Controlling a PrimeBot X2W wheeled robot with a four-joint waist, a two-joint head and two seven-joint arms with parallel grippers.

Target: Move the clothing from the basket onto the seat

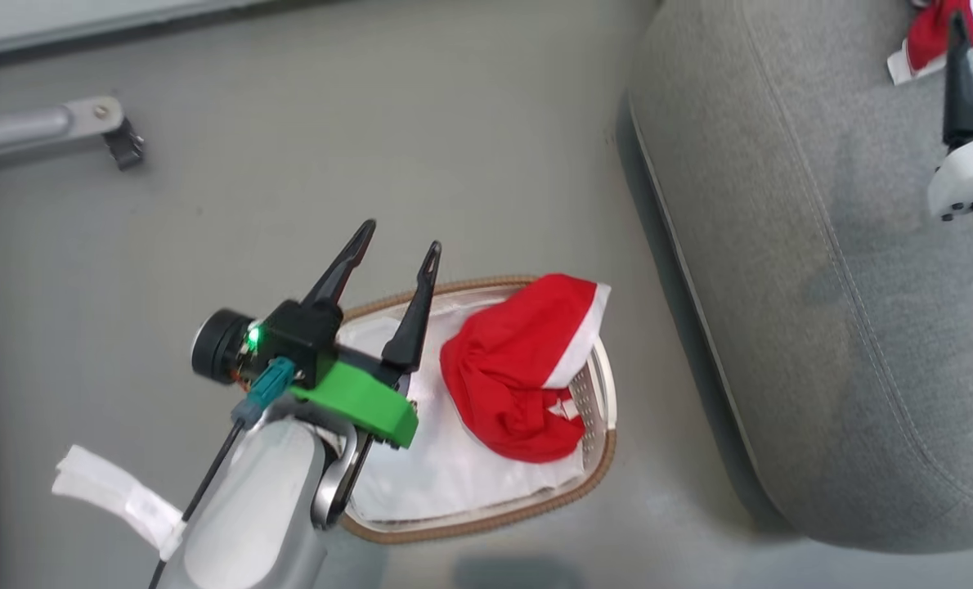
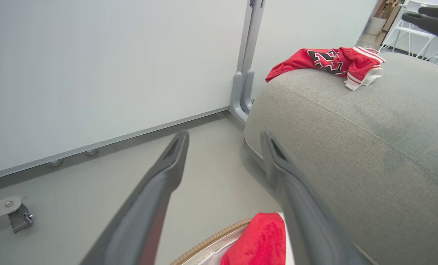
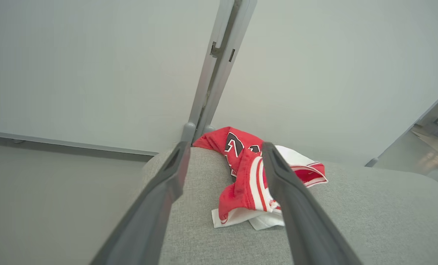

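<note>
Now, room: pale partition walls (image 2: pixel 94 73) meet at a grey upright post (image 2: pixel 246 55) on the far side.
Ground: a smooth grey floor (image 1: pixel 372 123) carries everything. A metal castor foot (image 1: pixel 94 123) stands far left, well apart from the work.
Seat: the big grey fabric sofa (image 1: pixel 822 286) fills the right, with a rounded edge and a stitched seam. Its weave looks rough enough, I judge, to keep a dropped garment from sliding.
Container: the oval white basket (image 1: pixel 486 528) with a woven brown rim sits on the floor just left of the sofa, on the near side.
Lining: a white liner sheet (image 1: pixel 446 474) lies loose across the basket's bottom.
Still to move: one red garment (image 1: pixel 519 368) with white trim is crumpled in the basket's right half, lapping its far-right rim.
Already placed: a red striped jersey (image 3: pixel 241 184) with a black-and-white emblem lies bunched at the sofa's far end.
Handling: probably light, soft and limp, so it will sag and trail when lifted. The raised red hump in the middle offers a thick fold. The thin trim is a poorer hold, and a deep pinch could catch the liner.
Left arm: the left jaws are spread and empty above the basket's left half, just beside the red garment and apart from it.
Right arm: the right jaws are spread above the sofa, tips toward the jersey, gripping nothing.
</note>
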